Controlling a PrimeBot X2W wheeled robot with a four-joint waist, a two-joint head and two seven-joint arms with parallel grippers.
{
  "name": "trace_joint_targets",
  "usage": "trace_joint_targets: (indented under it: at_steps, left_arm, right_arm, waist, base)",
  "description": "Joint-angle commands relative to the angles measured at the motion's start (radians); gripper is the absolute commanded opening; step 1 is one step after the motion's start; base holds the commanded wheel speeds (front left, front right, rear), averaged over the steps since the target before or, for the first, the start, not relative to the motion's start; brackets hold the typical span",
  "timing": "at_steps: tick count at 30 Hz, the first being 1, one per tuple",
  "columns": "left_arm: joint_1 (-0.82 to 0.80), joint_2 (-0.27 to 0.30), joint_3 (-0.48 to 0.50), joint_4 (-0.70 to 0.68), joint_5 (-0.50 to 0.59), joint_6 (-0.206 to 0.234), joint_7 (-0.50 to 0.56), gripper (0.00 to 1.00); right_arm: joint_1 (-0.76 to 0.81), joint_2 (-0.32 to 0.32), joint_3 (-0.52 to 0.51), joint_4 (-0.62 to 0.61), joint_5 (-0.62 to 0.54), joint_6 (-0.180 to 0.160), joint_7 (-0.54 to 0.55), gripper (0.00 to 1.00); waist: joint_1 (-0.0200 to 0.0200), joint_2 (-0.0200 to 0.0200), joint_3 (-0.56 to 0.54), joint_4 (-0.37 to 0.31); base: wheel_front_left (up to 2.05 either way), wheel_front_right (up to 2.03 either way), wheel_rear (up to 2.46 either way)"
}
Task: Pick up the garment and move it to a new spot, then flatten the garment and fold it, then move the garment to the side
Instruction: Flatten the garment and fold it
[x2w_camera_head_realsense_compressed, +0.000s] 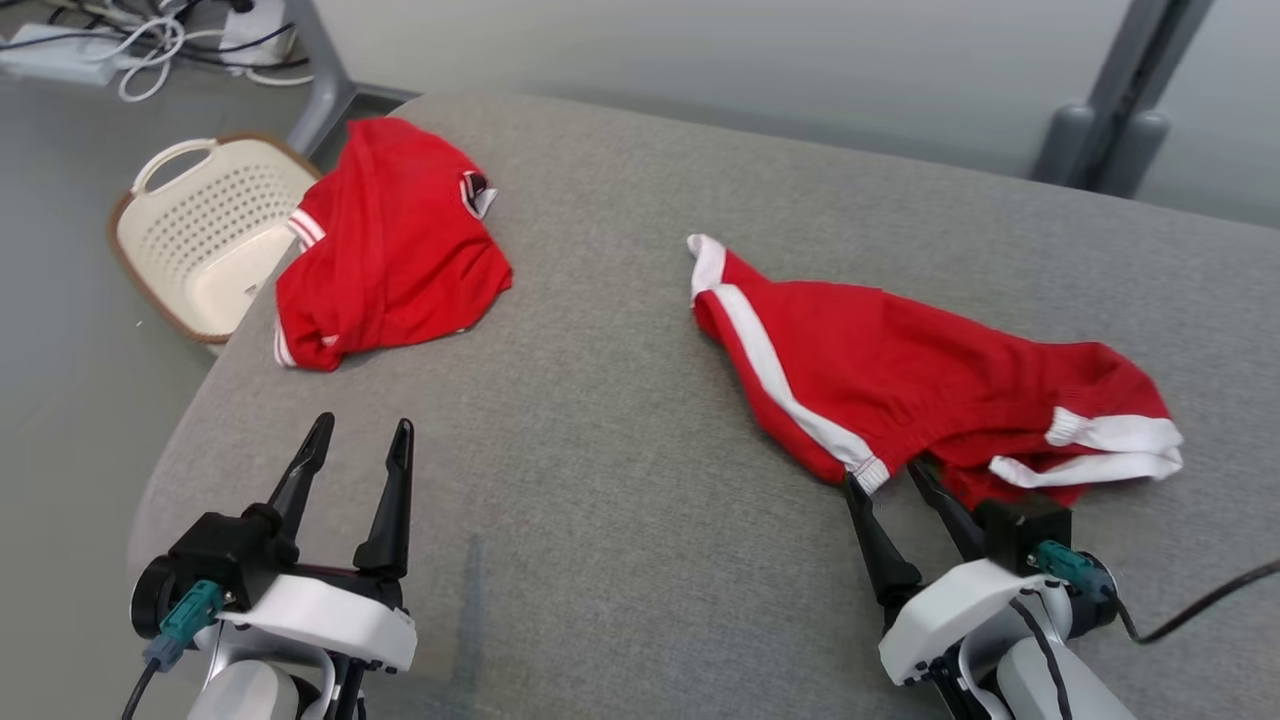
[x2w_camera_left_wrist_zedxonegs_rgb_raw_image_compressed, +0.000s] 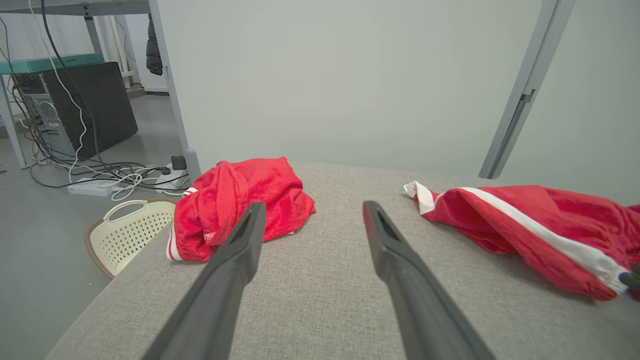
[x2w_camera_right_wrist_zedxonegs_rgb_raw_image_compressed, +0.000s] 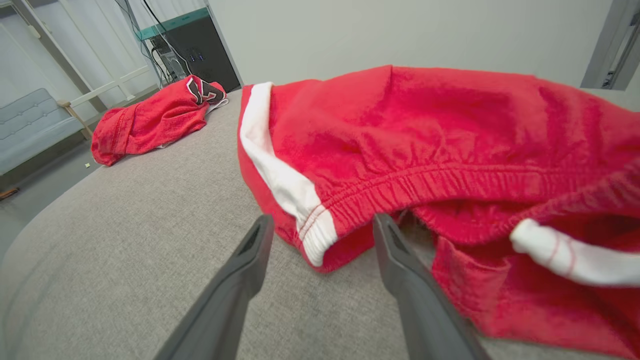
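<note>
A red garment (x2w_camera_head_realsense_compressed: 900, 350) with white side stripes and an elastic waistband lies crumpled on the right half of the grey fabric surface (x2w_camera_head_realsense_compressed: 600, 450); it is also in the left wrist view (x2w_camera_left_wrist_zedxonegs_rgb_raw_image_compressed: 550, 215) and close up in the right wrist view (x2w_camera_right_wrist_zedxonegs_rgb_raw_image_compressed: 425, 125). My right gripper (x2w_camera_head_realsense_compressed: 883, 475) is open at its near edge, and its fingers straddle the white-trimmed waistband corner (x2w_camera_right_wrist_zedxonegs_rgb_raw_image_compressed: 317, 240) without closing on it. My left gripper (x2w_camera_head_realsense_compressed: 362, 423) is open over bare fabric at the lower left (x2w_camera_left_wrist_zedxonegs_rgb_raw_image_compressed: 314, 205), holding nothing.
A second red garment (x2w_camera_head_realsense_compressed: 390, 250) lies bunched at the surface's far left corner. Below that corner a cream perforated basket (x2w_camera_head_realsense_compressed: 125, 250) stands on the floor. Cables and a power strip (x2w_camera_head_realsense_compressed: 150, 40) lie beyond. A grey post (x2w_camera_head_realsense_compressed: 1110, 110) rises at the back right.
</note>
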Motion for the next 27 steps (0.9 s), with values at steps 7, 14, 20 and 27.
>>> trace_joint_targets:
  at_steps: [7,14,20,27]
  left_arm:
    - [-0.039,-0.014,0.029,0.011,0.022,-0.019,-0.005,1.0]
    - [-0.032,-0.018,0.079,0.009,0.041,-0.031,-0.006,1.0]
    - [-0.031,-0.025,0.119,-0.003,0.062,-0.045,-0.004,1.0]
    - [-0.044,-0.032,0.143,-0.011,0.082,-0.057,-0.004,1.0]
  right_arm:
    - [-0.081,-0.008,0.041,0.1,0.045,0.0,-0.011,0.0]
    - [-0.051,-0.008,0.056,0.009,0.073,0.0,-0.011,0.0]
    - [0.026,-0.03,0.011,-0.136,0.025,0.0,-0.009,0.0]
    - [0.077,-0.071,-0.06,-0.24,0.006,0.0,0.041,0.0]
  waist:
    - [0.0,-0.0001,0.053,0.031]
    - [0.0,-0.0001,0.055,-0.057]
    - [0.0,-0.0001,0.057,-0.173]
    - [0.0,-0.0001,0.075,-0.253]
  base:
    - [0.0,0.0,0.0]
    - [0.0,0.0,0.0]
    - [0.0,0.0,0.0]
    - [0.0,0.0,0.0]
